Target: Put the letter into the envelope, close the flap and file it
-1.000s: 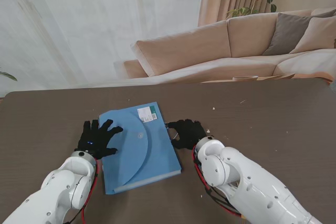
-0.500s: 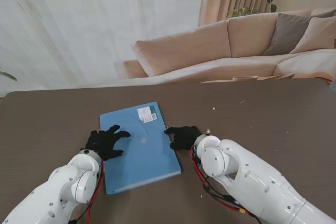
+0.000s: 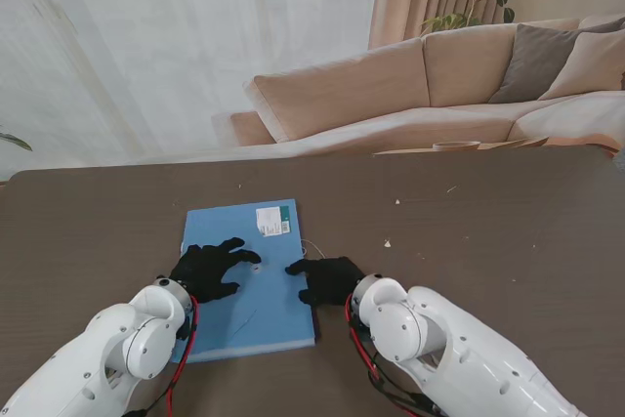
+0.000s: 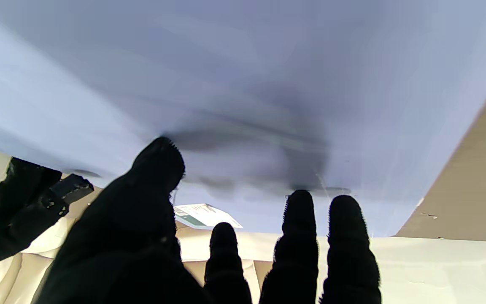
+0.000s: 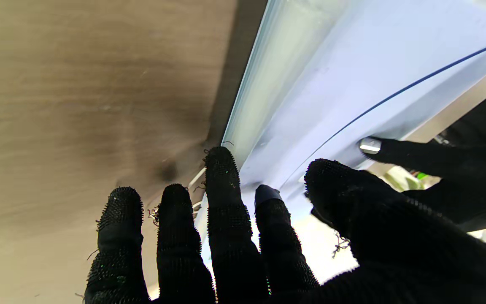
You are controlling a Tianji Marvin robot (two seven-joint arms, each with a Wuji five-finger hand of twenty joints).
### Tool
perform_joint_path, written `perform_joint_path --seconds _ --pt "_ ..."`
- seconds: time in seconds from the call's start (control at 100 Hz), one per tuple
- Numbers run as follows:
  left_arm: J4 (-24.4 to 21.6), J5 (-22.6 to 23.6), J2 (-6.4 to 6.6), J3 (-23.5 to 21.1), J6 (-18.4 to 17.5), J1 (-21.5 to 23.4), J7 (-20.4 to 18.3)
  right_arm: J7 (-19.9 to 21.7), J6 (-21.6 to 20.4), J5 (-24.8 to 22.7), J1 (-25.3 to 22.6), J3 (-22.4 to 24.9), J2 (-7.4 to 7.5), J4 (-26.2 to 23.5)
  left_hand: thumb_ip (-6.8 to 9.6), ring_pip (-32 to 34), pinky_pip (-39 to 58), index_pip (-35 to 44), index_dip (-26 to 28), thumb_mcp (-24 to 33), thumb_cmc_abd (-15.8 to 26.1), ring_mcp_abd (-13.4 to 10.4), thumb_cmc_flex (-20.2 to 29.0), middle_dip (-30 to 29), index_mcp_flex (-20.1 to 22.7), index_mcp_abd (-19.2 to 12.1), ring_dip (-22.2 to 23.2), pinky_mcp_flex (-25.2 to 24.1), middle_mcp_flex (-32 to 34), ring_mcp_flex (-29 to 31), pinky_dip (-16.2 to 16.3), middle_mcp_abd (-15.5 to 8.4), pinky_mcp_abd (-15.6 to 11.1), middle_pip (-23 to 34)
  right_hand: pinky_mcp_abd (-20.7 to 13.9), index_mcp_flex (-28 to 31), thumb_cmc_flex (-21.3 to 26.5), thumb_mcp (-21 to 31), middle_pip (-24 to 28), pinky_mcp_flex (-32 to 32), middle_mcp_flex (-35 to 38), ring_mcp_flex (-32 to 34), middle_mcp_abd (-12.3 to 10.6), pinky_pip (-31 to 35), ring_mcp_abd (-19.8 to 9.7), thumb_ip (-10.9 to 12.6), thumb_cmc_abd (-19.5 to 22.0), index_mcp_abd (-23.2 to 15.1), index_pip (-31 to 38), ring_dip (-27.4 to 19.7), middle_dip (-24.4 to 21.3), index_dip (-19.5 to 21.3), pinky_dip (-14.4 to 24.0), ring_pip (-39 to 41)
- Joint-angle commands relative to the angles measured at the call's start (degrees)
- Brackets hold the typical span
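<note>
Fingers (image 3: 237, 246) spread on envelope (image 3: 244, 285) atop brown table (image 3: 488, 231)

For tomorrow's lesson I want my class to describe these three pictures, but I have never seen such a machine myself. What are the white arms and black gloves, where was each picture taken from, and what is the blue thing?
The white arms belong to a two-armed robot; each ends in a five-fingered hand in a black glove. The wide picture looks down from a camera on the robot's stand onto a dark brown wooden table, with a beige sofa behind it. The two close-up pictures come from cameras on the wrists, looking along the fingers, and appear upside down.

On the table lies a flat light-blue envelope with a small white and green label near its far edge. The left hand is spread over it, fingers apart; the right hand is at its right edge, mostly over the table. Neither grips anything.
</note>
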Motion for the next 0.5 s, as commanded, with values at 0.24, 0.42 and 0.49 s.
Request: perform_joint_path --seconds 0.24,0.42,0.49 --pt "-1.6 3.0 -0.19 -1.5 1.1 2.2 0.4 0.6 0.0 -5.1 -2.3 -0.8 0.26 -4.0 -0.77 -3.4 -3.6 4.2 2.3 -0.4 -1.5 -5.5 -0.7 1.6 -2.2 1.8 -0.2 -5.2 -0.3 -8.7 0.8 0.6 -3.7 1.5 0.0 -0.4 -0.7 -4.7 19.8 0.2 -8.4 -0.6 -5.9 4.7 0.4 -0.2 2.9 -4.7 2.1 7.8 11.5 -0.4 3.4 6.8" --pt "-2.4 6.6 -0.60 -2.9 4.5 3.6 4.0 0.0 0.3 -8.7 -2.0 -0.8 0.42 -4.2 -0.90 -11.3 -13.9 7.7 7.5 -3.2 -1.7 -8.3 -3.6 4.1 0.2 9.4 -1.6 -10.1 -1.8 -15.5 1.8 0.9 -7.2 -2.1 -0.6 -0.9 -0.5 -8.0 24.9 -0.1 -15.6 -3.1 -6.2 5.4 0.1 -1.5 3.6 -11.1 1.3 10.8 18.9 0.9 5.0 10.7" --pt "-2.5 7.7 -0.83 -3.1 7.6 3.8 5.0 0.0 0.4 -8.4 -1.8 -0.9 0.39 -4.0 -0.99 -13.5 -17.6 6.1 7.1 -4.6 -1.3 -6.1 -4.5 4.4 -1.2 9.7 -1.4 -9.9 -2.3 -16.3 2.1 0.9 -7.0 -3.4 -0.7 -1.2 -0.4 -8.4 24.8 -0.2 -16.0 -3.4 -6.3 5.4 0.0 -1.6 3.8 -10.6 1.0 10.9 19.3 0.9 5.1 10.7"
